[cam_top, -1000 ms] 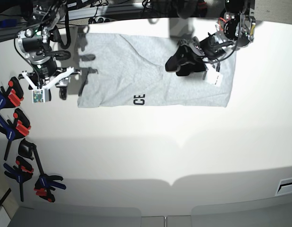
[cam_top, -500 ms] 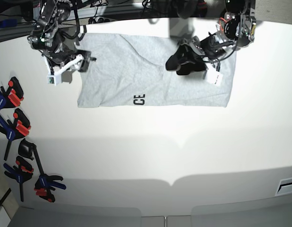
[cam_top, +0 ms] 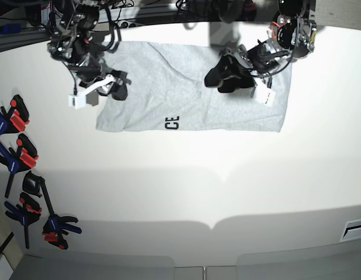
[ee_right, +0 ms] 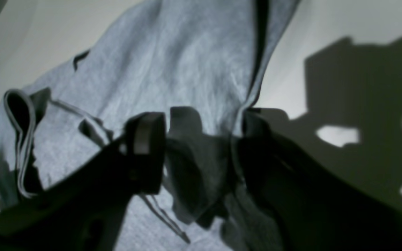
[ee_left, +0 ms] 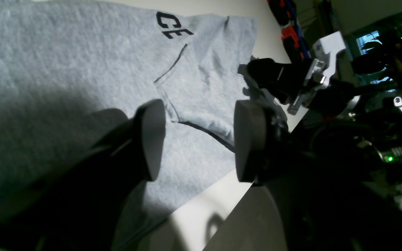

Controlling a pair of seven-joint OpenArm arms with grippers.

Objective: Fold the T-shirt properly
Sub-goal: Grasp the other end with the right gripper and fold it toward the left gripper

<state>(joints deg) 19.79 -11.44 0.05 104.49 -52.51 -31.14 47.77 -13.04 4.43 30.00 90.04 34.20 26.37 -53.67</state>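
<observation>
The light grey T-shirt [cam_top: 169, 81] lies flat at the table's far side, with black letters "CE" [cam_top: 172, 123] at its near edge. My right gripper [cam_top: 118, 87] is open, low over the shirt's left edge. In the right wrist view its fingers [ee_right: 145, 150] straddle the shirt's edge [ee_right: 194, 62], with a folded hem at the left. My left gripper [cam_top: 226, 74] is open and empty above the shirt's right half. In the left wrist view its pads [ee_left: 150, 139] stand apart over the cloth [ee_left: 65, 52], and the right gripper [ee_left: 257, 75] shows at the far edge.
Several black, blue and red clamps [cam_top: 20, 151] lie along the table's left edge, down to the front left [cam_top: 55, 226]. Cables and arm bases [cam_top: 186, 9] line the back edge. Bare white tabletop [cam_top: 198, 192] fills the near half.
My right arm has swung from left of the shirt onto its left edge and turned. The left arm and the shirt have not moved.
</observation>
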